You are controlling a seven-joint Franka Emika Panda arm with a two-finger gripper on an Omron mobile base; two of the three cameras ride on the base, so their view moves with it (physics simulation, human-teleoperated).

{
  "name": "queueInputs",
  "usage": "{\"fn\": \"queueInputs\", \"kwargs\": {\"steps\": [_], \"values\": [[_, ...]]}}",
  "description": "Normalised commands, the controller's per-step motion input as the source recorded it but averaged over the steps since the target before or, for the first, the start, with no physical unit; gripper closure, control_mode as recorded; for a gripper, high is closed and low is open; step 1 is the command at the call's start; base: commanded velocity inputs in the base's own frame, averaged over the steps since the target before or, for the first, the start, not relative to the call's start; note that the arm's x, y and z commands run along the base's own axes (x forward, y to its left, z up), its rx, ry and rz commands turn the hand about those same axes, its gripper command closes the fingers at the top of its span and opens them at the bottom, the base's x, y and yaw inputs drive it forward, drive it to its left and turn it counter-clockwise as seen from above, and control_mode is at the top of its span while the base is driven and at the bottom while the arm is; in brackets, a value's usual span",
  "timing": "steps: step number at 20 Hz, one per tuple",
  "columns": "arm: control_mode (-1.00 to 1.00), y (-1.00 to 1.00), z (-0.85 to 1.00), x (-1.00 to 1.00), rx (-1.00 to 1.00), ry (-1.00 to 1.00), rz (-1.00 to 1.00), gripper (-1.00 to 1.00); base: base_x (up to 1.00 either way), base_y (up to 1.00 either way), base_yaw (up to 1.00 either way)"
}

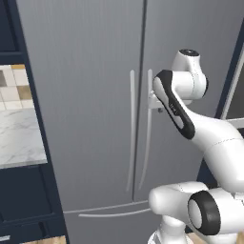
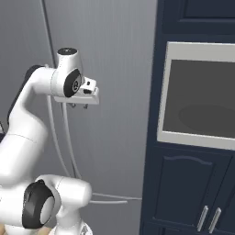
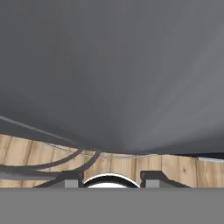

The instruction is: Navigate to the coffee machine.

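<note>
Left base view: a grey two-door fridge (image 1: 95,95) is seen across most of the frame, w/ two long vertical handles (image 1: 131,128) at centre and a drawer handle at approx. 6 o'clock. The white arm (image 1: 190,124) is seen rising from 4–5 o'clock, its wrist just in front of the fridge's right door. A marble surface (image 1: 19,138) w/ tiled wall behind is seen at 9 o'clock, framed by dark navy cabinetry (image 1: 28,200).

Right base view: the arm is seen from 7 o'clock up to 10 o'clock; the pincer (image 2: 79,106) is pointed down beside the fridge handles, fingers small and dark; apart or together cannot be told. A built-in oven (image 2: 197,101) w/ dark glass is set in navy cabinets at 3 o'clock; two cabinet pulls (image 2: 209,219) are seen at 5 o'clock.

Hand view: grey fridge front is seen across the upper part, wood floor (image 3: 131,166) at 6 o'clock, handles curving at 8 o'clock; the fingertips (image 3: 65,179) are seen set apart at the bottom edge, nothing between them.

Coffee machine: its place cannot be told from these views
</note>
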Motion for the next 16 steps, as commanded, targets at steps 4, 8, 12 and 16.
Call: {"fn": "queueInputs", "kwargs": {"steps": [4, 8, 12, 16], "values": [[-1.00, 0.00, 0.00, -0.72, 0.00, 0.00, 0.00, -1.00, 0.00, 0.00, 0.00], [-1.00, -0.01, 0.00, -1.00, 0.03, -0.04, 0.00, -1.00, 0.00, 0.00, 0.00], [-1.00, 0.00, -0.01, -1.00, 0.01, -0.05, 0.00, -1.00, 0.00, 0.00, 0.00], [-1.00, 0.00, -0.06, -0.49, 0.00, 0.00, 0.00, -1.00, 0.00, 0.00, 0.00]]}}
